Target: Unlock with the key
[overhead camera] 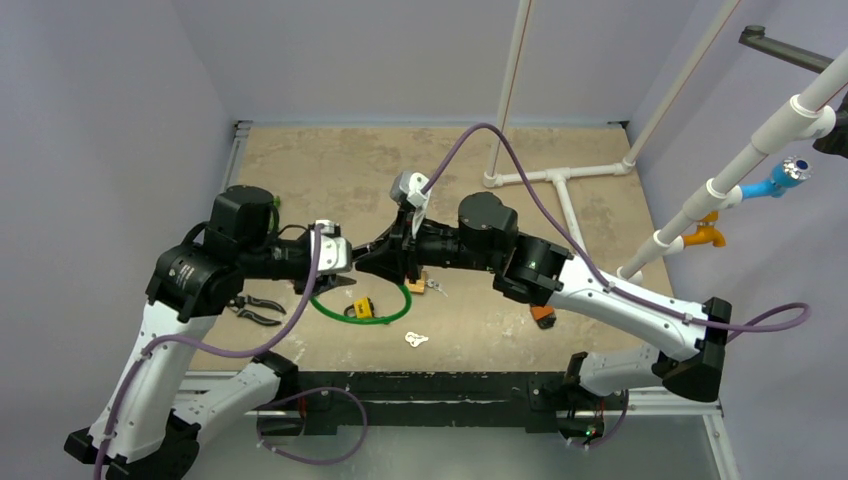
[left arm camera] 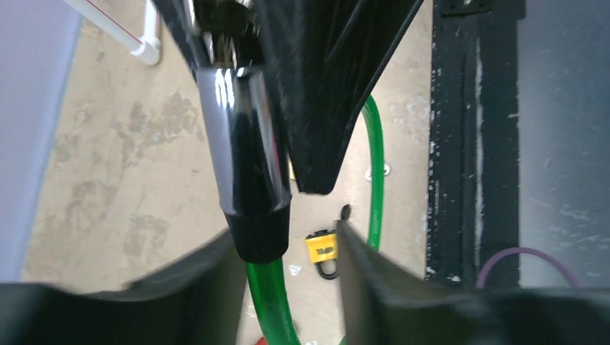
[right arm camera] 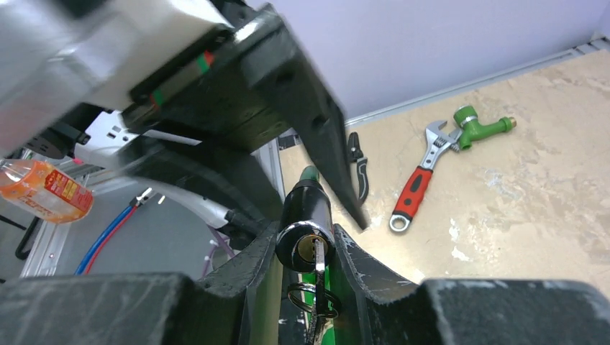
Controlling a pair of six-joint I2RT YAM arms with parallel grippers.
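From above: a mottled beige table (overhead camera: 330, 170) is boxed in by plain grey-lilac walls, with a white pipe frame (overhead camera: 560, 180) standing back right. The arms meet mid-table, left gripper (overhead camera: 340, 272) and right gripper (overhead camera: 392, 262) nose to nose over the green cable (overhead camera: 392, 316) loop. The lock's barrel is buried between them here. A yellow padlock (overhead camera: 362, 308) sits at the loop's near edge, and a loose key (overhead camera: 416, 339) lies closer to the bases.

Left wrist: the lock barrel (left arm camera: 244, 165) runs down the frame, slightly tilted. Its lower end sits between the left fingers (left arm camera: 208, 287), which stand wider than it, gripping nothing. The barrel's upper end is in view, between the other arm's black fingers.

Right wrist: the barrel turns its chrome face straight at the lens, long axis running away. The inserted key (right arm camera: 319, 255) sits in the slot, with the key ring (right arm camera: 311, 298) dangling below. The right fingers press both sides of the barrel, clamped on it. Beyond them a red-handled wrench (right arm camera: 417, 188) lies on the table. The foreground is blurred.
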